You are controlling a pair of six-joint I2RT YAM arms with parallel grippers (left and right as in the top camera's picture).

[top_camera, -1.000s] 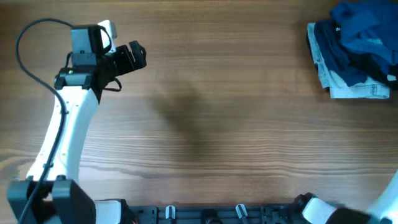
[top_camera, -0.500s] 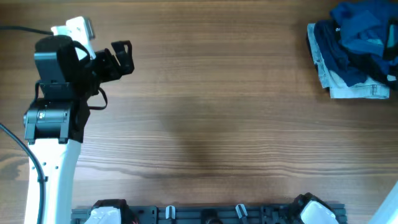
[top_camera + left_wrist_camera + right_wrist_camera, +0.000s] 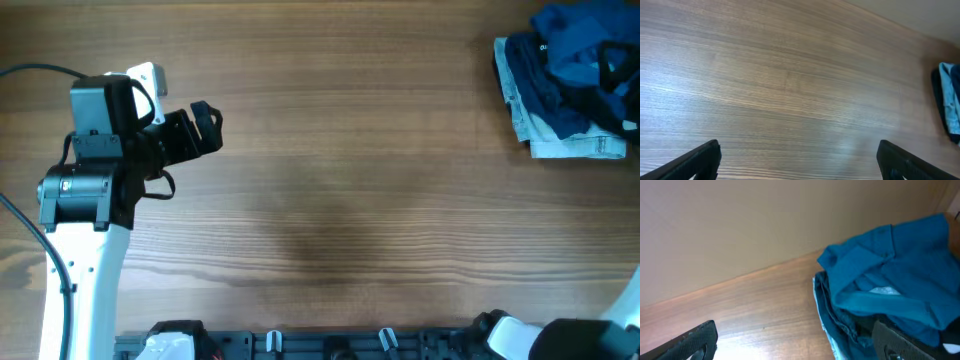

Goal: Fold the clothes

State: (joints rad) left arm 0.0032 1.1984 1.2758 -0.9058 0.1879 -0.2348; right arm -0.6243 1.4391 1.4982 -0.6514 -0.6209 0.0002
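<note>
Left arm (image 3: 90, 190) has slid a bit toward 6 o'clock. The left fingers (image 3: 700, 162) are spread w/ nothing in them, over bare surface (image 3: 350, 200). So no fold has begun yet, I think. The right fingers (image 3: 697, 340) are spread too, empty, near the pile (image 3: 545, 110). The blue shirt (image 3: 580, 45) sits at 2 o'clock on top of that pile, bunched & wrinkly, no print, far from the left arm.

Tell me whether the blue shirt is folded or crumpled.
Crumpled, not folded. The blue shirt lies bunched in uneven lumps on top of the other clothes, with loose flaps and creases in the right wrist view.
</note>
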